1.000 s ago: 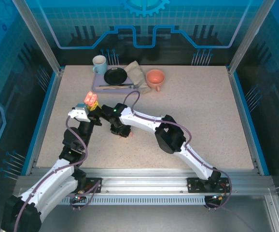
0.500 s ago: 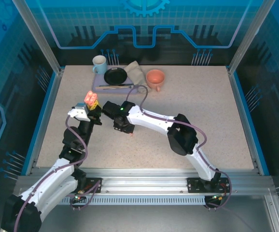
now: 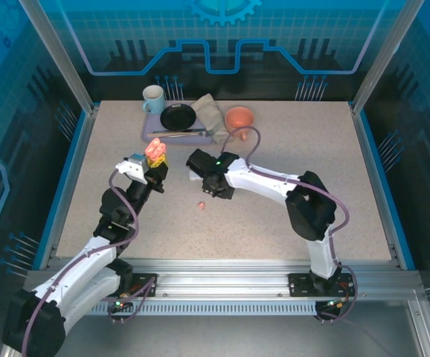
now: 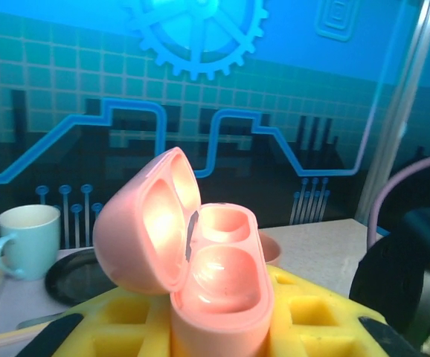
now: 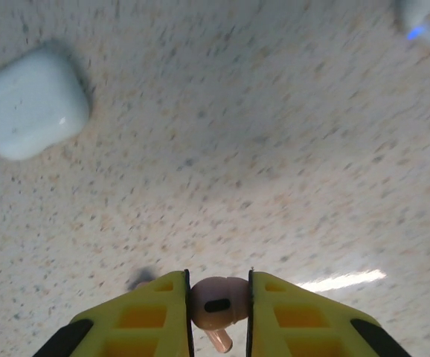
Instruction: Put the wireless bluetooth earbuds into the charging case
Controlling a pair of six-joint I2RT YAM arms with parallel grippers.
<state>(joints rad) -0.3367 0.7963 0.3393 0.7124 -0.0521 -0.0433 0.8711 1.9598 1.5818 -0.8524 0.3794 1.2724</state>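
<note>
Left fingers (image 4: 126,327) pinch open pink case (image 4: 215,275), right fingers (image 5: 152,316) a pink earbud (image 5: 215,300) — half hidden; white case (image 5: 33,111) blurred.

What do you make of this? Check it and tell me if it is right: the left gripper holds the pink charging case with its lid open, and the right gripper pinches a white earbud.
One thing is wrong. The earbud pinched in the right gripper is salmon-pink, not white, as the right wrist view shows. The rest stands: the left gripper holds the pink charging case with its lid open.
</note>
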